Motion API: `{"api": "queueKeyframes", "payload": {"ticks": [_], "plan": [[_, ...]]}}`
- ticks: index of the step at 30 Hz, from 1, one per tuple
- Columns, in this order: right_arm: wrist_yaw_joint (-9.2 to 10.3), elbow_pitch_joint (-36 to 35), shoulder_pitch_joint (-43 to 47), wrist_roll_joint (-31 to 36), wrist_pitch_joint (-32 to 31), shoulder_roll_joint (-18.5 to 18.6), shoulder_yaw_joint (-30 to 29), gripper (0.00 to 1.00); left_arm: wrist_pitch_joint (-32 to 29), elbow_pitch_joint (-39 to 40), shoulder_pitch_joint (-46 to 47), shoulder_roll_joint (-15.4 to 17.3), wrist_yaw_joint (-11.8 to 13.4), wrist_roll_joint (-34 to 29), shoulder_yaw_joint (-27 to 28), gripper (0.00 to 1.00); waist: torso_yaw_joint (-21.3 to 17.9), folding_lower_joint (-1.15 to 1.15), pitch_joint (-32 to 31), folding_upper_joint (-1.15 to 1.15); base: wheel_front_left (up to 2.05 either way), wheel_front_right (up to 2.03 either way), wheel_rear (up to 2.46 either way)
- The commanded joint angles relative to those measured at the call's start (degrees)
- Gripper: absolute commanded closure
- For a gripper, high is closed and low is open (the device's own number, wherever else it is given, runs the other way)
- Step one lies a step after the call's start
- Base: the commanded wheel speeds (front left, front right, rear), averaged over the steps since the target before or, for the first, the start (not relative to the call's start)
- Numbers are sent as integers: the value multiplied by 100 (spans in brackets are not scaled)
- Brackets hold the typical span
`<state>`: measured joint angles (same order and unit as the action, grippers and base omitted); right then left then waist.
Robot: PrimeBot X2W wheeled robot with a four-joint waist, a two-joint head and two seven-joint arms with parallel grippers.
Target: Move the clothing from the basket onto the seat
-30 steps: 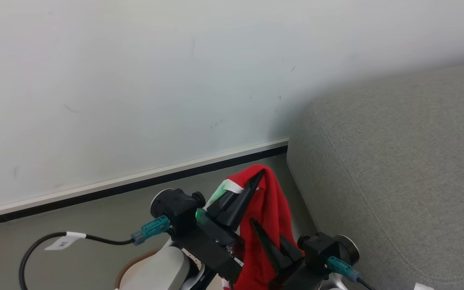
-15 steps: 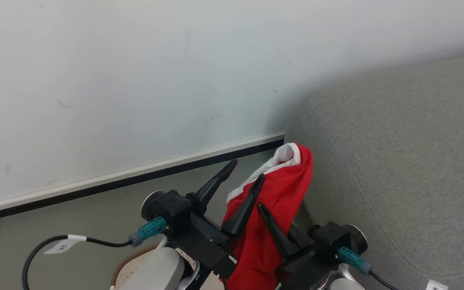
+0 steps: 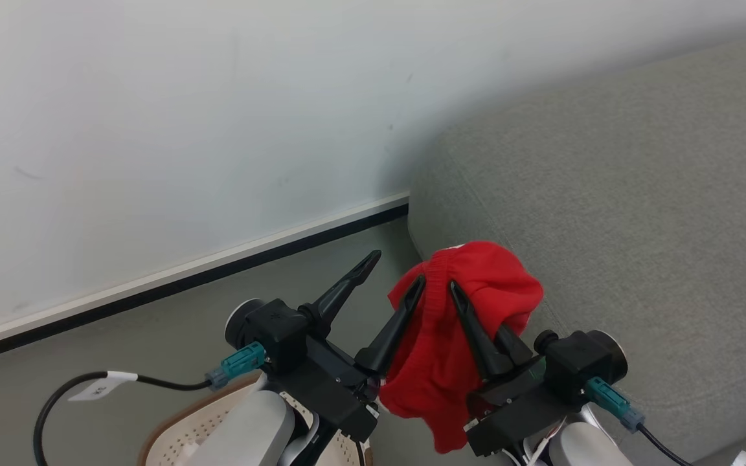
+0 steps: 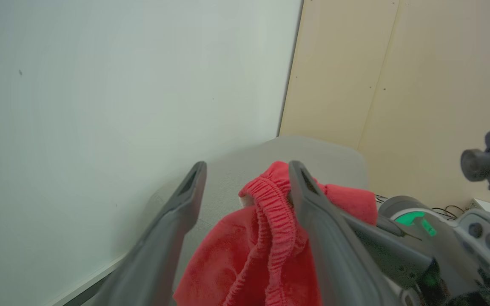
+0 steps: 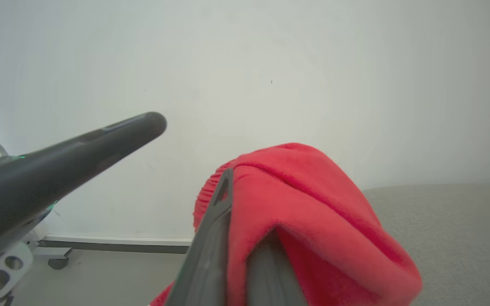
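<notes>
Nearest, over the basket (image 3: 172, 424), the left gripper (image 3: 394, 272) stands spread, one finger close beside the red garment (image 3: 434, 375) pinched in the right gripper (image 3: 467, 304) near the sofa seat cushion (image 3: 606, 226); snagging there could drag it onto the floor (image 3: 153, 336).

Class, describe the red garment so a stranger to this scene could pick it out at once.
Start at the large grey seat beside the white wall; at its corner nearest the wall stand two dark grippers. The clothing is the bunched fabric with a ribbed elastic edge draped over the shut right gripper. It alone is red; the open left gripper beside it holds nothing.
</notes>
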<state>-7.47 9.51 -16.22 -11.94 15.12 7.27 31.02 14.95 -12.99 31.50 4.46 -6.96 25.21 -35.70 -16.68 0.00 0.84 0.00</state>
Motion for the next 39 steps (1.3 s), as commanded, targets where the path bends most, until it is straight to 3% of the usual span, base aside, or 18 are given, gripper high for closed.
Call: {"api": "queueKeyframes", "payload": {"ticks": [1, 15, 25, 32, 39], "plan": [[-4, -102, 17, 91, 8, -15, -50, 100, 30, -10, 54, 26, -7, -49, -14, 0, -367, 0, 176, 0, 0, 0, 0], [-4, -773, 438, 321, 8, -105, -589, 100, 31, -115, 220, 36, -26, -100, -224, 0, -1165, 0, 467, 0, 0, 0, 0], [-4, -953, 414, 417, 8, -202, -783, 100, 5, -238, 403, 146, -39, -168, -446, 0, -1373, 0, 843, 0, 0, 0, 0], [-4, -1107, -259, 384, 7, -215, -1182, 100, -235, -137, 628, 276, -37, -223, -542, 0, -1371, 0, 1398, 0, 0, 0, 0], [-4, -1338, -1639, 387, 8, 156, -1935, 100, -630, 76, 1079, 535, -43, -387, -687, 0, -1190, 0, 2405, 0, 0, 0, 0]]}}
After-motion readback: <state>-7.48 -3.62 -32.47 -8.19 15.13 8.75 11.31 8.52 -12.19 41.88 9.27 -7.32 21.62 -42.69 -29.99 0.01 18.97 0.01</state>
